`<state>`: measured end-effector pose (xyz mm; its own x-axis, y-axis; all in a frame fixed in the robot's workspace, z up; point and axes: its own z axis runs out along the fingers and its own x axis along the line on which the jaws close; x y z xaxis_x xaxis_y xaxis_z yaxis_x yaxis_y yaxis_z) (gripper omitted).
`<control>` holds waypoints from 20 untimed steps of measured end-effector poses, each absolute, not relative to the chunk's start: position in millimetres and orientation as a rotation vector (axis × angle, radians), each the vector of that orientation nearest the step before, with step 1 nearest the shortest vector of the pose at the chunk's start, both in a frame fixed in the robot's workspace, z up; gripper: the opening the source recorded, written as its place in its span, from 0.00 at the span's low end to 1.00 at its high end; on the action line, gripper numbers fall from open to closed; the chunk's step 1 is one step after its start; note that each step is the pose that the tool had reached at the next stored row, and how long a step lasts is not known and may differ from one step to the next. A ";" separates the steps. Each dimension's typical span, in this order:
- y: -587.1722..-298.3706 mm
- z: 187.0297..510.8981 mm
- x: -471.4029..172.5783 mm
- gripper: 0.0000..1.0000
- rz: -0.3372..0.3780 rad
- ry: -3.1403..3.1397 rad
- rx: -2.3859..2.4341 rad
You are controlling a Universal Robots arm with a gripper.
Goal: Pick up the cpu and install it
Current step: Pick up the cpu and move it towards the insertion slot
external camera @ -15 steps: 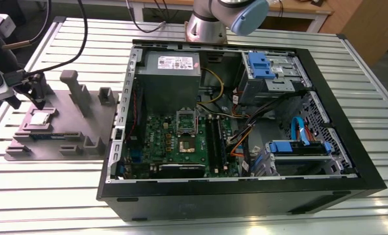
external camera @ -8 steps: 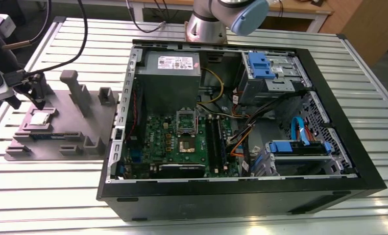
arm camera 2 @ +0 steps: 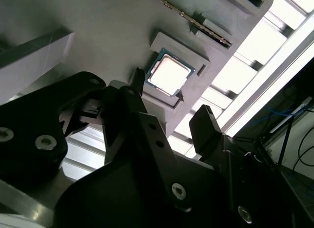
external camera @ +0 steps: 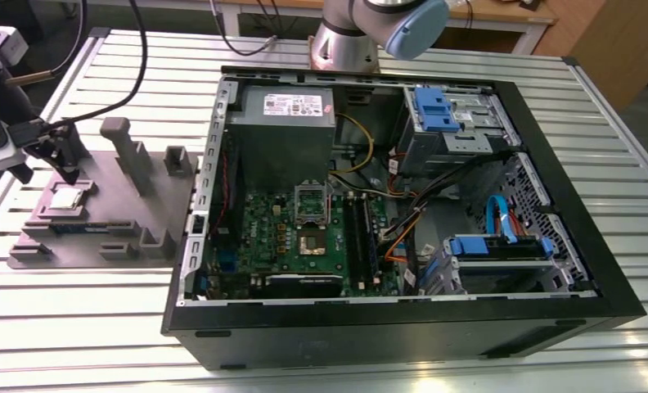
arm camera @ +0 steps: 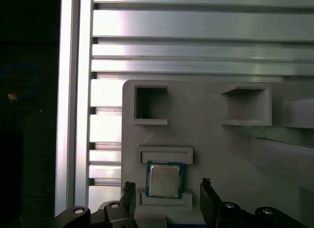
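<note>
Exterior view: one pincer [external camera: 49,173] spread wide above one cpu [external camera: 68,196], seated in one grey fixture [external camera: 128,213] on the table [external camera: 84,327], beside one open computer case [external camera: 411,327]. Second wrist view: two fingers [arm camera 2: 203,127] flanking the cpu [arm camera 2: 169,73]. First wrist view: cpu [arm camera: 164,180] between both fingertips [arm camera: 207,193], untouched.

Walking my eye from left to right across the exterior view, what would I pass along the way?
cpu → grey fixture's tall post → green motherboard → nearer blue drive tray
</note>
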<state>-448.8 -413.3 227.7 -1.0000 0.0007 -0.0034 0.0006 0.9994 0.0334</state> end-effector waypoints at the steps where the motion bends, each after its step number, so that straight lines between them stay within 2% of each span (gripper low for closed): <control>1: -413.4 226.3 -448.8 0.64 0.052 3.138 0.002; 14: -414.1 211.0 -448.5 0.64 0.051 3.138 0.014; 17: -414.1 210.5 -448.4 0.65 0.050 3.137 0.014; 18: -414.1 209.9 -448.4 0.71 0.050 3.137 0.014; 20: -414.1 208.4 -448.3 0.71 0.050 3.137 0.014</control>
